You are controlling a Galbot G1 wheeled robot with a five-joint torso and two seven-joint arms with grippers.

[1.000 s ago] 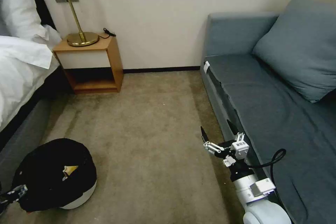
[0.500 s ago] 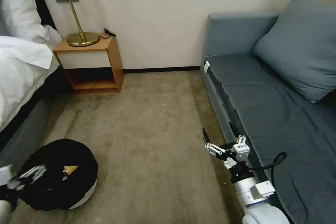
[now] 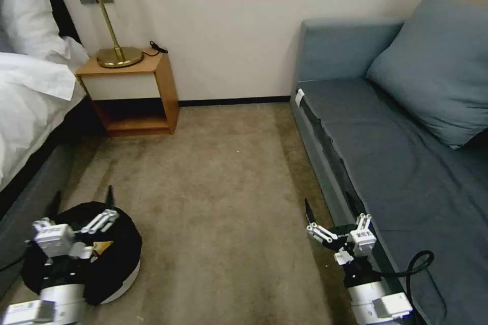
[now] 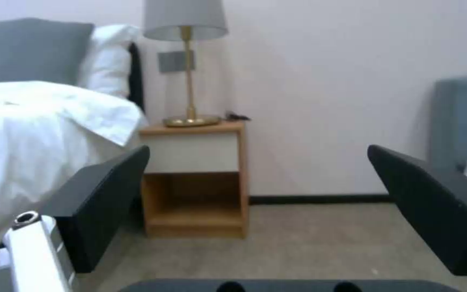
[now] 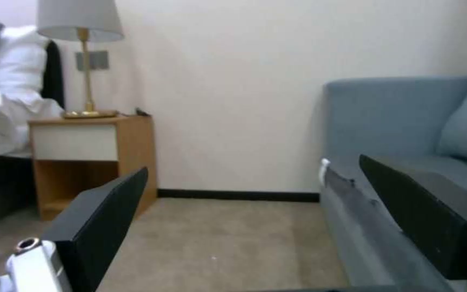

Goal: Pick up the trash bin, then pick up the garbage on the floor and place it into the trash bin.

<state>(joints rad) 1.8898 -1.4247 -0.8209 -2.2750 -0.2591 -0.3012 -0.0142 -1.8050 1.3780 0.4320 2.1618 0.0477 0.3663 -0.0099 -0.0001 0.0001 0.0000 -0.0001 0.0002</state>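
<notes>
The trash bin (image 3: pixel 123 281), a small round white tub lined with a black bag, stands on the carpet at the lower left. A yellow-and-white scrap of garbage (image 3: pixel 101 247) lies inside it. My left gripper (image 3: pixel 82 198) hovers open over the bin's far rim, touching nothing. In the left wrist view the left gripper (image 4: pixel 260 202) has its dark fingers (image 4: pixel 103 198) spread wide toward the nightstand. My right gripper (image 3: pixel 329 205) is open and empty low beside the sofa's front edge. The right wrist view also shows the right gripper (image 5: pixel 255 211) with nothing in it.
A blue-grey sofa (image 3: pixel 396 162) with a cushion (image 3: pixel 432 66) runs along the right. A bed with white linen (image 3: pixel 30 101) lines the left. At the back wall stands a wooden nightstand (image 3: pixel 132 96) bearing a brass lamp (image 3: pixel 118 53). Beige carpet (image 3: pixel 213 188) lies between them.
My left arm rose from the lower left edge and its gripper now stands open above the bin. The right gripper drew back and lower along the sofa.
</notes>
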